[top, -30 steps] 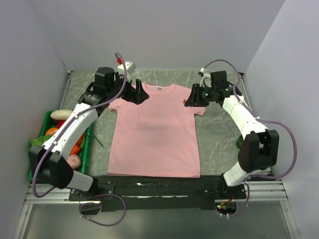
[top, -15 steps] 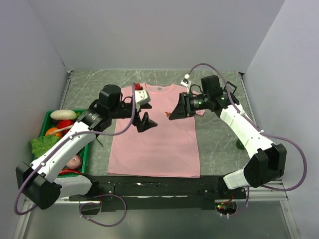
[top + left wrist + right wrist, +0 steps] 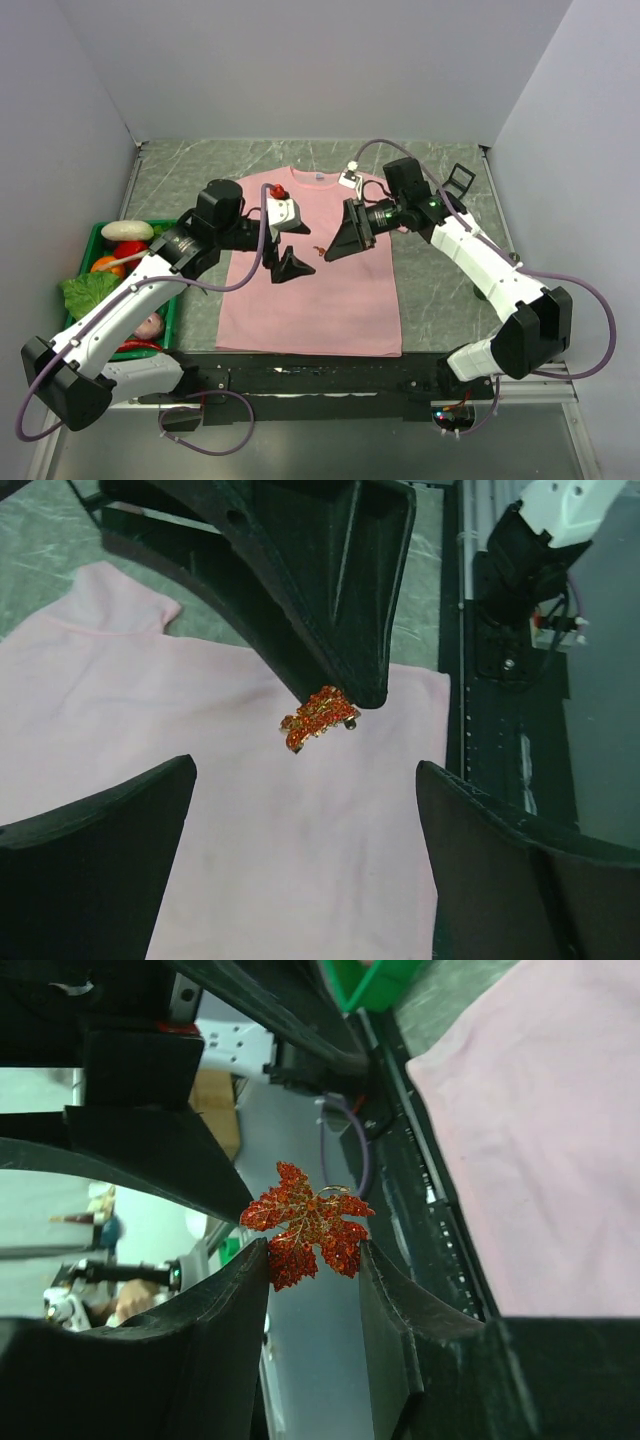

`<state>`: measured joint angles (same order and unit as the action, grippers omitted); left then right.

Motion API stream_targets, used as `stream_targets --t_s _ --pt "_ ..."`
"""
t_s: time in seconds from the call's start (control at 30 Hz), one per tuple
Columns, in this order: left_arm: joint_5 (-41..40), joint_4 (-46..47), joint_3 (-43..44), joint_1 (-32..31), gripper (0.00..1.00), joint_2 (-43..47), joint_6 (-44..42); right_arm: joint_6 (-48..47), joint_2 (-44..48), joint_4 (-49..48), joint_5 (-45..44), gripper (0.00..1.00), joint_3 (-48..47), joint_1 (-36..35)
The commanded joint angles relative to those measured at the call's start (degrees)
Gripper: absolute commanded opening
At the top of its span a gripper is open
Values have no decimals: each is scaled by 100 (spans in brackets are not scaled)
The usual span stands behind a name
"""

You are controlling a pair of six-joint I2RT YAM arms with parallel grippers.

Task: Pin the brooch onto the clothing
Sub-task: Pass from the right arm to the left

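Right gripper point(image 3: 313, 1260) pinches the brooch point(image 3: 305, 1222) between its fingertips, leaf sticking out, over the middle of the pink T-shirt point(image 3: 310, 300) lying flat on the table point(image 3: 440, 275). Left gripper point(image 3: 287, 263) faces it, jaws spread wide, empty, just beside.

Both arms swung in off the far sleeves. Left claw point(image 3: 282, 258) came right and nearer, now over the chest of the clothing point(image 3: 310, 305). Right claw point(image 3: 330, 248) came left and nearer, carrying the brooch point(image 3: 319, 250) out over the pink fabric. Claw tips went from well apart to near, facing each other.
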<state>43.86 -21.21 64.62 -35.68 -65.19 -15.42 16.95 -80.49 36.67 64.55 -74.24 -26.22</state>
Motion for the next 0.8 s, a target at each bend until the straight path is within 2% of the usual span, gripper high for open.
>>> stream_targets --t_s 0.0,0.13,0.37,0.57,0.77 --pt "606 -181 156 -62 97 33 -189 168 -20 -150 487 32 -65 -190" --pt "799 -287 218 -71 87 59 -260 248 -2 -213 576 32 -12 -270" --pt "668 -208 200 -71 82 77 -198 212 16 -186 708 32 -29 -384" --pt "782 318 -10 -88 73 217 91 195 -98 -177 760 32 32 -463" --pt "783 258 -11 -176 65 138 74 326 -195 -379 839 31 85 -507"
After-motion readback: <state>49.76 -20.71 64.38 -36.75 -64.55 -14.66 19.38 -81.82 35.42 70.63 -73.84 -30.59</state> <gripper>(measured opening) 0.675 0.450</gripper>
